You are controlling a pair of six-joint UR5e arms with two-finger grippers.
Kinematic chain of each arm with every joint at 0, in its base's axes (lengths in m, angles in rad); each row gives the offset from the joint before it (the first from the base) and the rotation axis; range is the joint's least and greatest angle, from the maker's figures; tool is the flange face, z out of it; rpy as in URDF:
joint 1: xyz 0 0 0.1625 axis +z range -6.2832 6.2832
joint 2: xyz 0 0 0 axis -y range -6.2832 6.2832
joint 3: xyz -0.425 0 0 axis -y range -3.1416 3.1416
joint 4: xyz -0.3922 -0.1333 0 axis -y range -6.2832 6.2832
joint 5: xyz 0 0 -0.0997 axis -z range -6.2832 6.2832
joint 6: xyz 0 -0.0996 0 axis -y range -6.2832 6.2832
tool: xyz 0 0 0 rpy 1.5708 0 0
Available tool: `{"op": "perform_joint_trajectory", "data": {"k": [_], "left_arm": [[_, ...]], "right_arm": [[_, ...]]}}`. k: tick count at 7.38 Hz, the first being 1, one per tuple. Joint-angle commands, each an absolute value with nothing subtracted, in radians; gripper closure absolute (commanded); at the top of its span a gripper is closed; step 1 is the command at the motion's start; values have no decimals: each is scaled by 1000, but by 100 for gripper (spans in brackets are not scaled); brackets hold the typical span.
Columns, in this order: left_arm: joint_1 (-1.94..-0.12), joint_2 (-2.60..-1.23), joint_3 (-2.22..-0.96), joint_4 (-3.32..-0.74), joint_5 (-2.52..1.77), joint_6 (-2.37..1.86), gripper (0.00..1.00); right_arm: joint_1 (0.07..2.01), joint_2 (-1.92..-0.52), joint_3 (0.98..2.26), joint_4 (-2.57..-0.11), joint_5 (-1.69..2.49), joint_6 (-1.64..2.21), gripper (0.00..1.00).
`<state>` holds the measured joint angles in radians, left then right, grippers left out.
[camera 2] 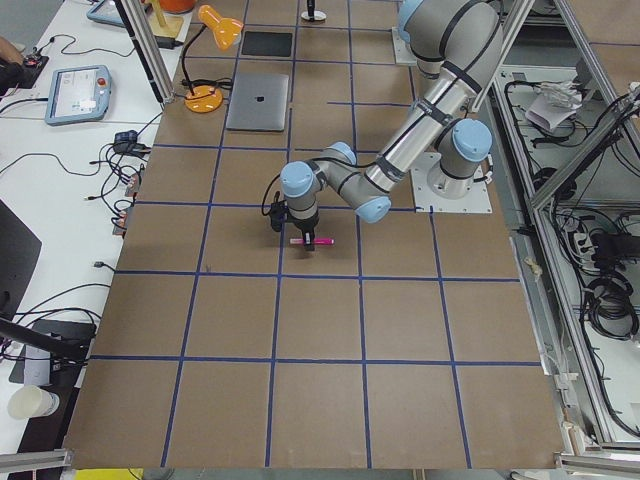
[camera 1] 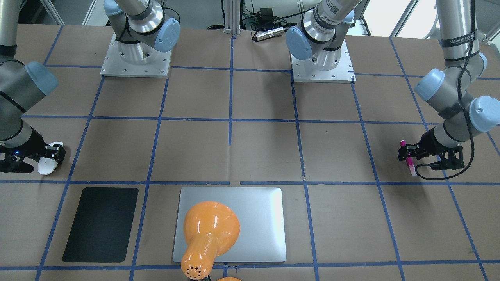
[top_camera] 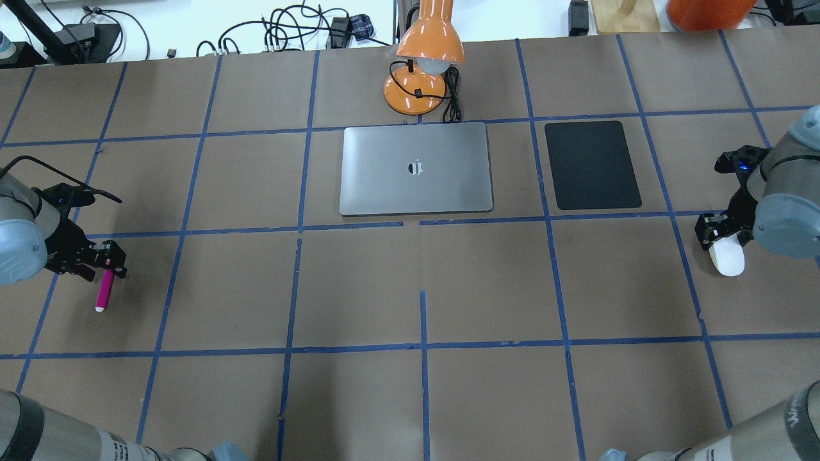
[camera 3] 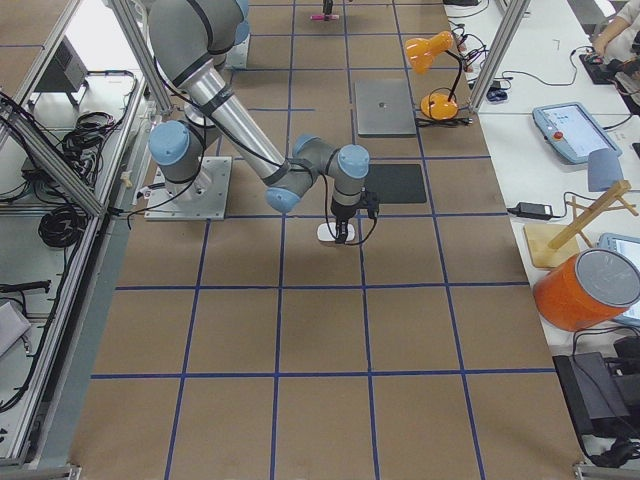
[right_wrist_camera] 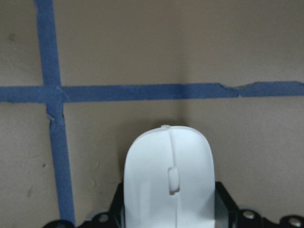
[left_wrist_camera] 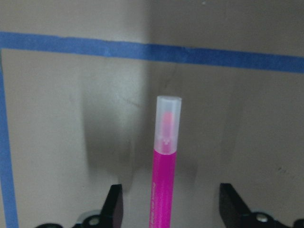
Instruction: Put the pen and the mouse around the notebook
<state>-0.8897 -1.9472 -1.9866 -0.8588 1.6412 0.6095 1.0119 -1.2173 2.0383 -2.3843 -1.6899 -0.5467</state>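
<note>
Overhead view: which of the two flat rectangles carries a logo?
The silver notebook, with a logo at its centre; the black mat to its right is smaller and plain.

The notebook (top_camera: 416,192) is satin silver metal. The mouse (right_wrist_camera: 168,190) is glossy white plastic, and the pen (left_wrist_camera: 164,185) is smooth magenta plastic with a frosted cap. The mat (top_camera: 592,165) is matt black, perhaps rubber. The lamp (camera 1: 211,224) is glossy orange. The worktop (top_camera: 359,288) is dull brown paper.
</note>
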Motion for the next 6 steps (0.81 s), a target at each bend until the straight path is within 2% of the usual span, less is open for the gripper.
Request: {"op": "perform_joint_trajectory", "data": {"k": [1,2,3,4,6], "left_arm": [[-890,-1953,-1987,-844,1643,618,47],[-890,-1951,-1987,-844,1640,618,62],[-890,-1950,-1987,-844,1641,621,88],[-890,-1947,-1987,-845,1640,621,100],[-897,-1931,-1985,-857,1637,623,100]], "right_arm": [[1009,-1229,2036,-2378,-1687,-542,74],[1011,-1236,2010,-2372,-1681,-540,76],[1023,-1242,1969,-2340,-1678,-535,76],[1060,-1241,1926,-2307,-1677,-517,76],[1240,-1221,1812,-2265,-1677,-418,76]]}}
